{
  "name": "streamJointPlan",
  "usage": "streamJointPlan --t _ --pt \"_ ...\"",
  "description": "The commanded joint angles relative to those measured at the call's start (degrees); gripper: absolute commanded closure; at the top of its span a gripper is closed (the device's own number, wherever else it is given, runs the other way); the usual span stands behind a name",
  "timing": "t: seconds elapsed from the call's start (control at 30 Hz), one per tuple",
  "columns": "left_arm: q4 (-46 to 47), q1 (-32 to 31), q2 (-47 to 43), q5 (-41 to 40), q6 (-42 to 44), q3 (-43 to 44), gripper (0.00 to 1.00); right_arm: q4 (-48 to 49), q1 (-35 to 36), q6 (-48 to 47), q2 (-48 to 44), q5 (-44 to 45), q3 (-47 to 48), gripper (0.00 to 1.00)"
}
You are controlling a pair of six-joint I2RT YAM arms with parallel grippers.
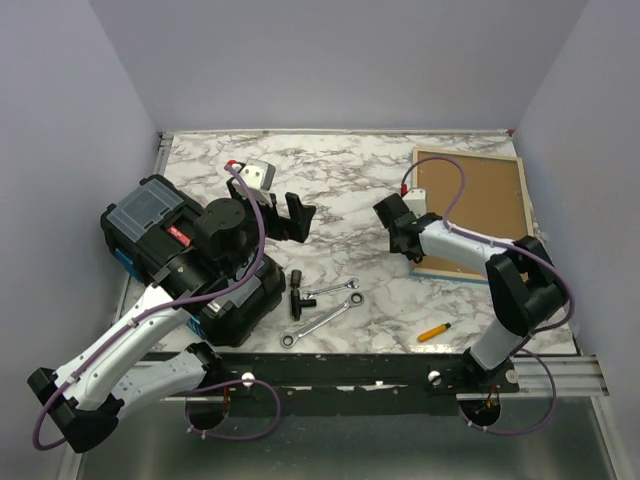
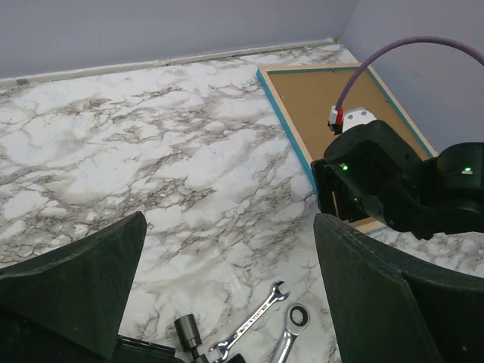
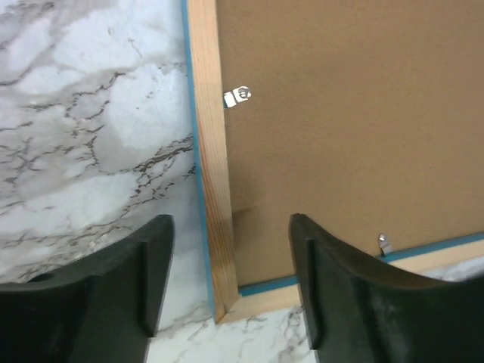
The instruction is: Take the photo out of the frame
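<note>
Marble table [image 1: 330, 190], and we see the frame [image 1: 482, 200] lying back-up at upper right, our right gripper [image 1: 398, 228] hanging open and empty over its lower-left corner.

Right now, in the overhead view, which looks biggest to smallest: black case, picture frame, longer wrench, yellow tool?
Largest: black case and frame, about alike; case partly hidden by an arm, so unranked.
Then: longer wrench.
Smallest: yellow tool.
</note>
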Motion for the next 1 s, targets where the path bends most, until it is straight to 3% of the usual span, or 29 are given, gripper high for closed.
streamJointPlan --t 0.0,0.07,0.23,0.47,0.67,0.8,0.97 --pt "1.25 0.2 -0.29 1.59 0.46 -0.82 0.05 -7.63 0.05 3.09 -8.24 -0.77 1.77 0.23" --pt "1.19 0.16 -0.25 1.71 0.62 -0.76 0.05 -12.23 0.03 7.27 -11.76 -5.35 1.92 0.17" --pt "0.77 0.19 -0.08 2.07 0.64 -0.47 0.05 -16.18 0.03 19.0 -22.84 -18.51 -5.91 0.17" --pt "0.63 0.2 0.98 3.15 0.64 -0.2 0.05 -34.1 0.0 38.79 -34.47 -19.53 -12.14 0.21" --pt "0.47 0.2 1.74 3.46 0.64 -0.12 0.05 -40.55 -0.06 48.24 -45.86 -18.26 -18.72 0.21" --pt "0.76 0.2 1.59 3.58 0.55 -0.37 0.05 -39.47 -0.03 51.2 -46.36 -21.6 -20.58 0.21" --pt "0.38 0.15 1.78 3.61 0.64 -0.03 0.05 -38.82 0.04 52.05 -39.8 -21.36 -21.27 0.23"
